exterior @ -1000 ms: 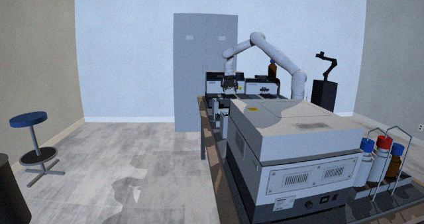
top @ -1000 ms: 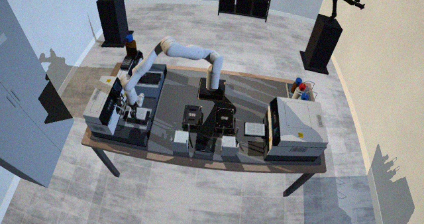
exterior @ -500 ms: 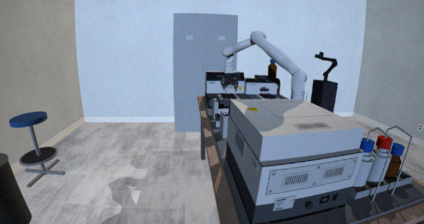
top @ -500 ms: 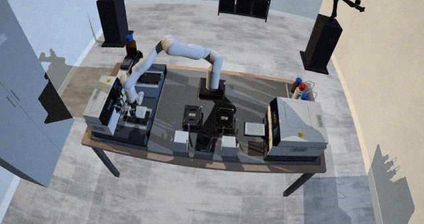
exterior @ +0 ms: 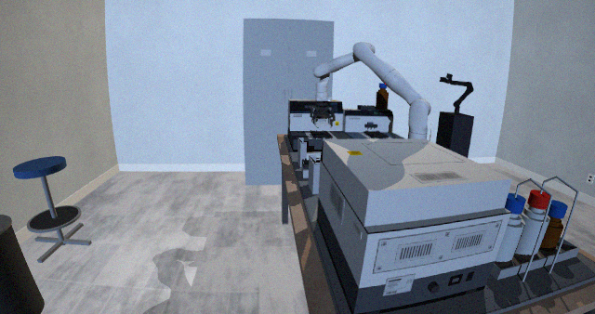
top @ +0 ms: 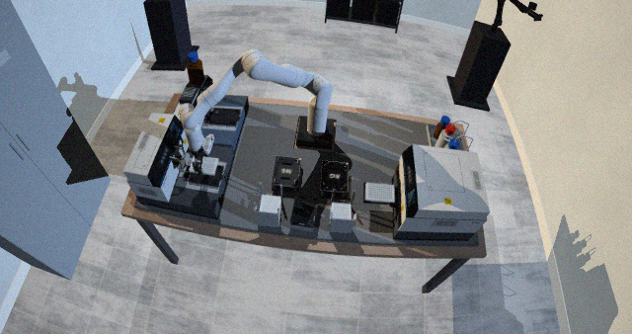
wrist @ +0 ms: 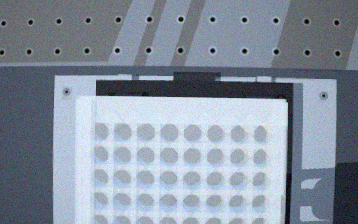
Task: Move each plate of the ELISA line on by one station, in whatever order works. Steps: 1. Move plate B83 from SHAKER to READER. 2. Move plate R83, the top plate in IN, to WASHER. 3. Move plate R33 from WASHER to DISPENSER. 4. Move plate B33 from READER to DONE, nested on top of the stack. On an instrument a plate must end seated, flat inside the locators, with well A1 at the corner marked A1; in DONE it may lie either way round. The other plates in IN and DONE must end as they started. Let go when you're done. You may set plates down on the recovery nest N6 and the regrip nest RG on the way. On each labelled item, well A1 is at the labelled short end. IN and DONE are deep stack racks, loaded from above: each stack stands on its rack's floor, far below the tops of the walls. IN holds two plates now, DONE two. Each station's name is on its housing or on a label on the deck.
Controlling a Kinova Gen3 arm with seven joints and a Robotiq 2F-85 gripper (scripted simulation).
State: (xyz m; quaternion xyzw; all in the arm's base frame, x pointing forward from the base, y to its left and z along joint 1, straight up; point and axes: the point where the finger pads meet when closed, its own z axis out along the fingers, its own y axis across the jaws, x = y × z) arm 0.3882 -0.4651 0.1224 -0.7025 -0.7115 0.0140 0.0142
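A white multiwell plate (top: 210, 165) (wrist: 180, 112) hangs in my gripper (top: 197, 164) (exterior: 323, 123), raised above the near nest on the left deck. My gripper is shut on this plate; the fingertips are outside the wrist view. The nest's light surround (wrist: 64, 160) shows around the plate, with a dark bed beyond its short end. The plate's name cannot be read. Another white plate (top: 379, 192) lies on the tray of the right-hand instrument (top: 444, 186). Plates inside the two white racks (top: 270, 203) (top: 341, 210) cannot be made out.
The left instrument (top: 150, 163) stands close beside my gripper. The far left nest (top: 223, 117) looks dark and holds no visible plate. Nests N6 (top: 287, 171) and RG (top: 335, 176) are mid-table, behind the racks. Bottles (top: 450, 129) stand at the back right.
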